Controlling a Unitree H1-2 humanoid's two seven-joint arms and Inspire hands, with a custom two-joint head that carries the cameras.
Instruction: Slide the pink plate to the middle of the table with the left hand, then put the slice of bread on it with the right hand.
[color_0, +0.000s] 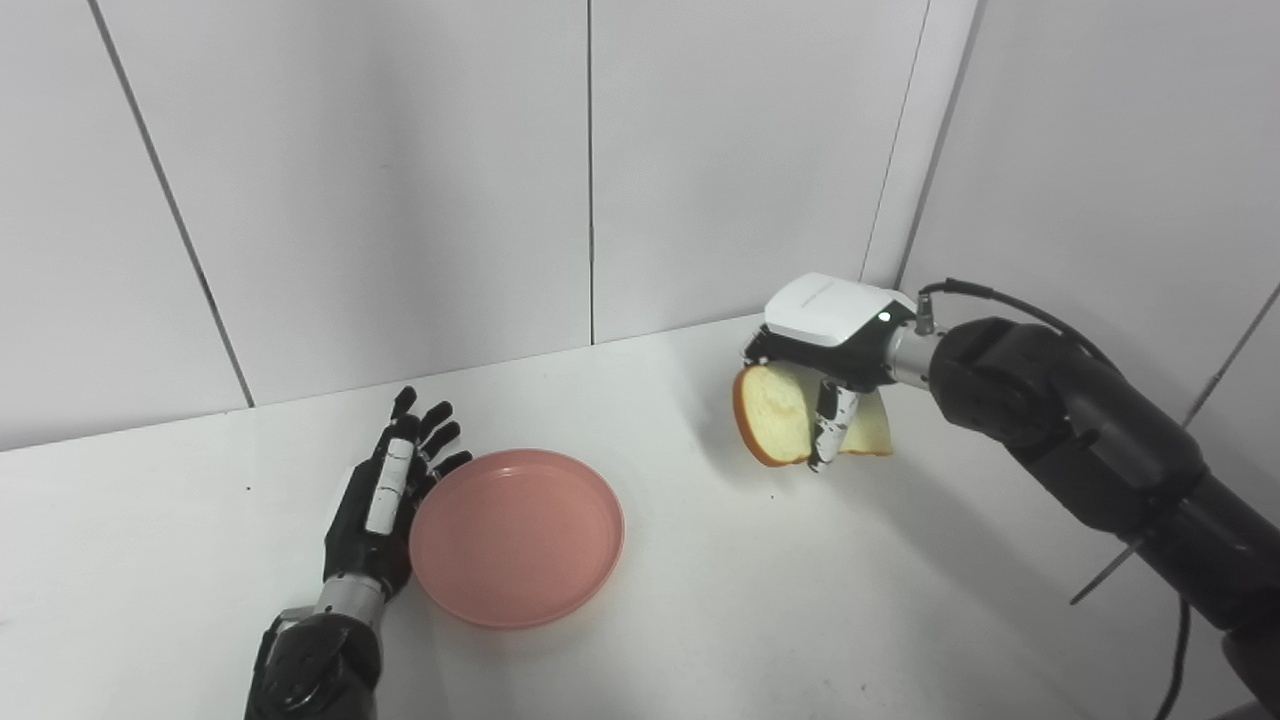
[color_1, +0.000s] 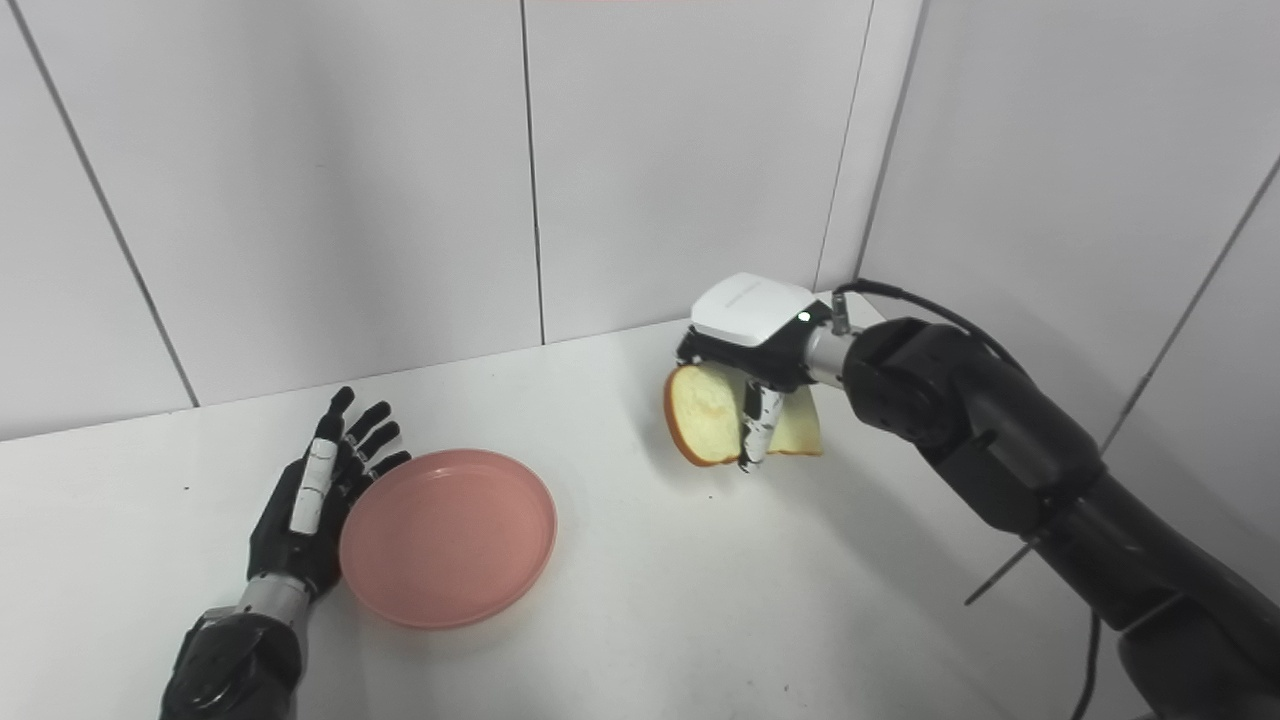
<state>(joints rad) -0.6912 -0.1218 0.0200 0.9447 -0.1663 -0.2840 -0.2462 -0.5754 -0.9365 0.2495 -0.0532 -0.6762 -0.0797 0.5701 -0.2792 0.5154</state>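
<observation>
Left eye view: the right hand (color_0: 830, 350) is being shown closed around the slice of bread (color_0: 775, 415), with one finger crossing the front of the crumb and the rest hidden behind it, so the slice is being held on edge, tilted, clear of the table (color_0: 700, 620) near the back right corner. Because the bread is soft and is being pinched only across its upper part, it could be torn, squashed, or let slip as it is carried; if it is released while being held upright like this, it could be landed on its crust and tipped off the rim instead of lying flat.

The left hand (color_0: 385, 500) is being held with its fingers spread and straight, gripping nothing, its edge lying against the left rim of the pink plate (color_0: 515, 540). The plate is being seen near the table's centre, well apart from the bread. If the left hand is being left against the rim during placement, the plate could be nudged, or the two hands could be brought into each other's way above it.
</observation>
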